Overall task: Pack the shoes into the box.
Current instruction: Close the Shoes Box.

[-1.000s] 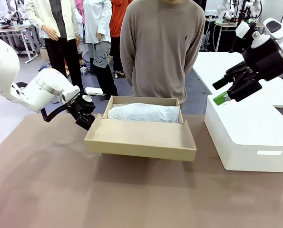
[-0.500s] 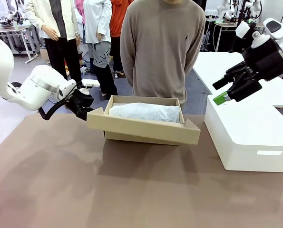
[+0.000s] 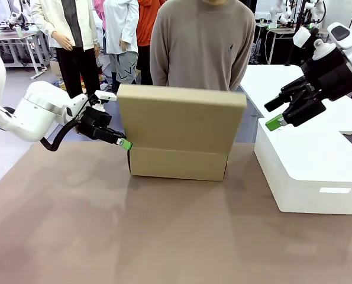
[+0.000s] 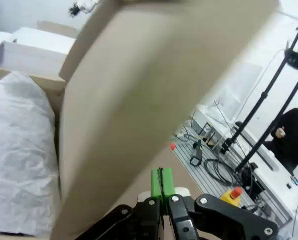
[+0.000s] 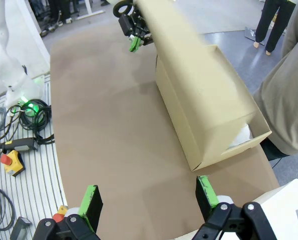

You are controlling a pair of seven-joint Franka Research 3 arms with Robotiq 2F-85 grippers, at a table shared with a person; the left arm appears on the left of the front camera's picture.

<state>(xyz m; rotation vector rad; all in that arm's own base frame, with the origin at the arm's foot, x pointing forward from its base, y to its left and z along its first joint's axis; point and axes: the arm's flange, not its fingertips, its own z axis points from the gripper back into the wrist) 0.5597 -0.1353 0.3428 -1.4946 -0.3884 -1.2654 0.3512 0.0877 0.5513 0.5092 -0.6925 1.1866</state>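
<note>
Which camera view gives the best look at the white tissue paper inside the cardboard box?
The left wrist view: the white tissue paper is large and close there, crumpled inside the box beneath the raised lid. The right wrist view gives a small white sliver at the box's open near end. In the front view the upright lid hides it.
</note>
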